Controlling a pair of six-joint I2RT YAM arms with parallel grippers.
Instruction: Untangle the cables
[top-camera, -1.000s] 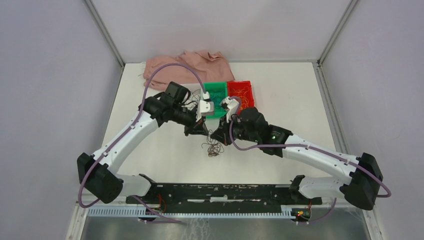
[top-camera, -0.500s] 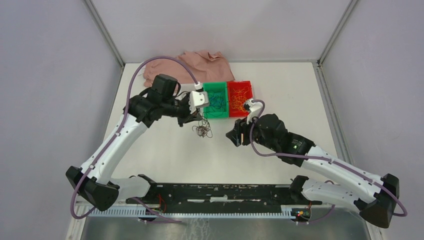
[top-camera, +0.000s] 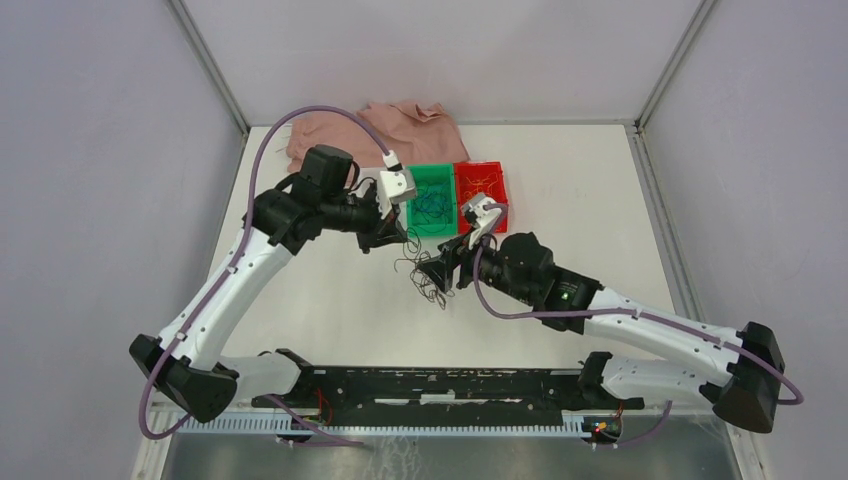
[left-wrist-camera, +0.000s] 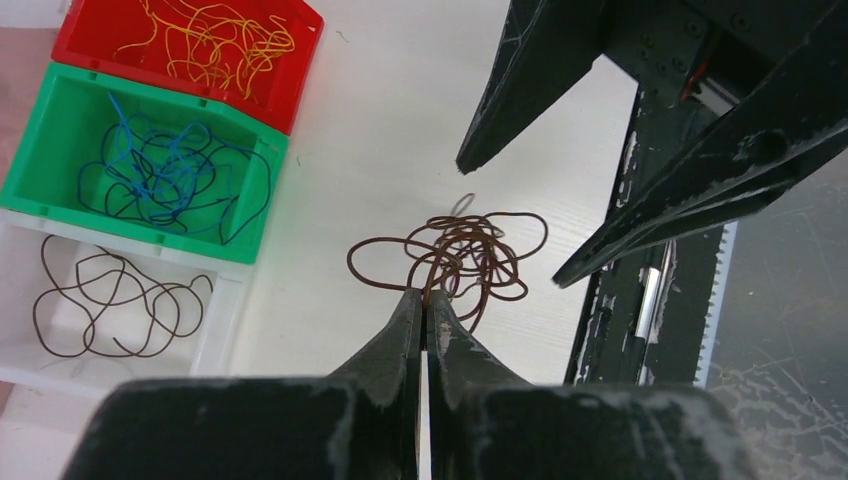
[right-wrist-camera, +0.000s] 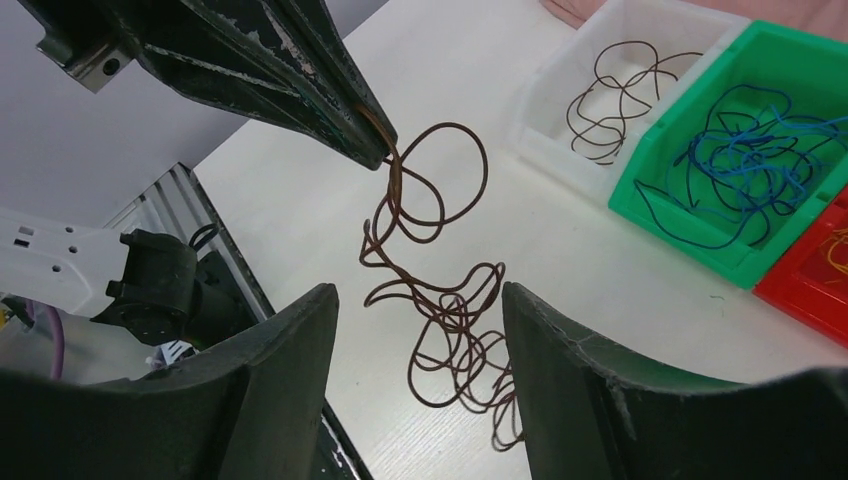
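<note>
Left gripper clamped shut on brown cables, bunch dangling mid-table. Right gripper open, at bunch's right side. Green bin just beyond.

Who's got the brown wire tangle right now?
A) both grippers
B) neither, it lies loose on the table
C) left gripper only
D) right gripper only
C: the left gripper is pinched shut on a strand of the brown wire tangle, while the right gripper stands open, its fingers either side of the hanging tangle.

Bright, even light; soft shadows
</note>
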